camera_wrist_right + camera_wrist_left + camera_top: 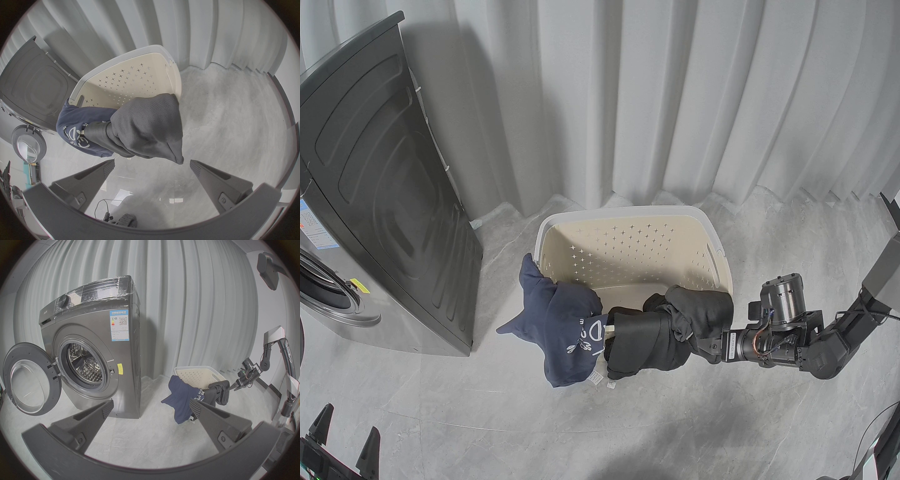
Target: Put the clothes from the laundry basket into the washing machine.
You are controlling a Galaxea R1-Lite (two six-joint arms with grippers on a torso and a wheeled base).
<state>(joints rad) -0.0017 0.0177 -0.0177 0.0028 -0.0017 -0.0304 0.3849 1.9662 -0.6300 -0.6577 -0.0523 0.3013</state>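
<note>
A cream laundry basket (625, 212) stands on the floor in front of me. A navy garment (562, 325) hangs over its near left corner, and a dark grey garment (662, 331) is draped over its near rim. My right gripper (709, 345) is right at the grey garment's right end; in the right wrist view it (150, 165) stands open, with the grey cloth (147, 125) just beyond its fingertips. The washing machine (93, 365) stands to the left, its round door (31, 379) swung open and its drum (84, 363) showing. My left gripper (345, 431) hangs open and empty low at the left.
A pleated white curtain (675, 94) closes off the back, close behind the basket. Bare grey floor (550, 425) lies between the washing machine and the basket. A cable and a dark base part (122, 218) lie on the floor near my right side.
</note>
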